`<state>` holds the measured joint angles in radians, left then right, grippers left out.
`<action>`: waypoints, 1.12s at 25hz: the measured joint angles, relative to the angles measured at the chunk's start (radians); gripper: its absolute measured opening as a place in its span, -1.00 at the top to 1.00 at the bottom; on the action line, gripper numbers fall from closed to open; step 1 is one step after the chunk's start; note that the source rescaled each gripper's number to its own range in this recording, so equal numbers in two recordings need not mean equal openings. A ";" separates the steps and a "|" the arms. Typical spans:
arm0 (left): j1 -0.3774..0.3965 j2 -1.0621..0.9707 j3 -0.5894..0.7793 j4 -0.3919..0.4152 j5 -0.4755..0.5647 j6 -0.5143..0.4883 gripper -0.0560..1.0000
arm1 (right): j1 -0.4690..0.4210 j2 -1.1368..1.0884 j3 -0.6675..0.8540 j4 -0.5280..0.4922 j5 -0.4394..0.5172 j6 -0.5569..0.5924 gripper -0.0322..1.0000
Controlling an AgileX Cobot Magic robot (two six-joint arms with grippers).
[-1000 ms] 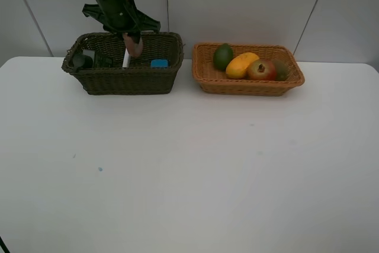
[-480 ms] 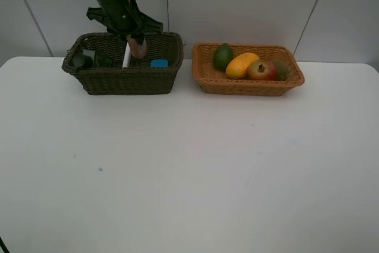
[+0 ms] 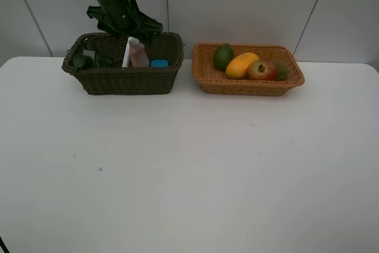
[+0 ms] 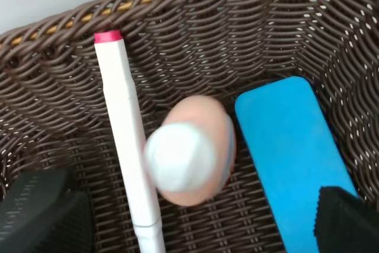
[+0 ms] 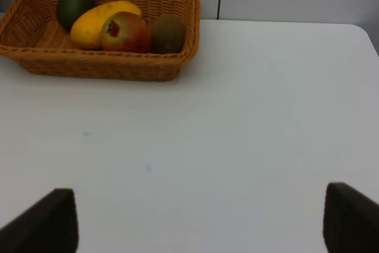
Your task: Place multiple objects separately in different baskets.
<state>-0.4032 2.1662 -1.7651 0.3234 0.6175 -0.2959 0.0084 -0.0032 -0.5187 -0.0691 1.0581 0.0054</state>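
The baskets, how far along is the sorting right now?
Nearly finished, it seems. The orange basket holds the lime, mango, pomegranate and kiwi. The dark basket holds the marker, blue pad and pink bottle, which looks just dropped below the open left gripper. Nothing is in hand and no items lie on the table.

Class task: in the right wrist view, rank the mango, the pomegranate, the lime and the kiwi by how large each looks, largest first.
1. mango, the longest, though partly hidden behind the pomegranate.
2. pomegranate.
3. lime and kiwi: too alike to rank; the lime lies farther back and is partly hidden, so it may really be bigger.
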 joint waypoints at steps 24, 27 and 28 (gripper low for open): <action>-0.003 -0.120 0.000 -0.109 0.183 0.065 -1.00 | 0.000 0.000 0.000 0.000 0.000 -0.005 -1.00; -0.003 -0.155 0.000 -0.151 0.233 0.100 -1.00 | 0.000 0.000 0.000 0.000 0.000 -0.005 -1.00; -0.003 -0.172 0.006 -0.162 0.240 0.115 -1.00 | 0.000 0.000 0.000 0.000 0.000 -0.005 -1.00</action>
<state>-0.4063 1.9944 -1.7589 0.1611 0.8572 -0.1812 0.0084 -0.0032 -0.5187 -0.0691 1.0581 0.0000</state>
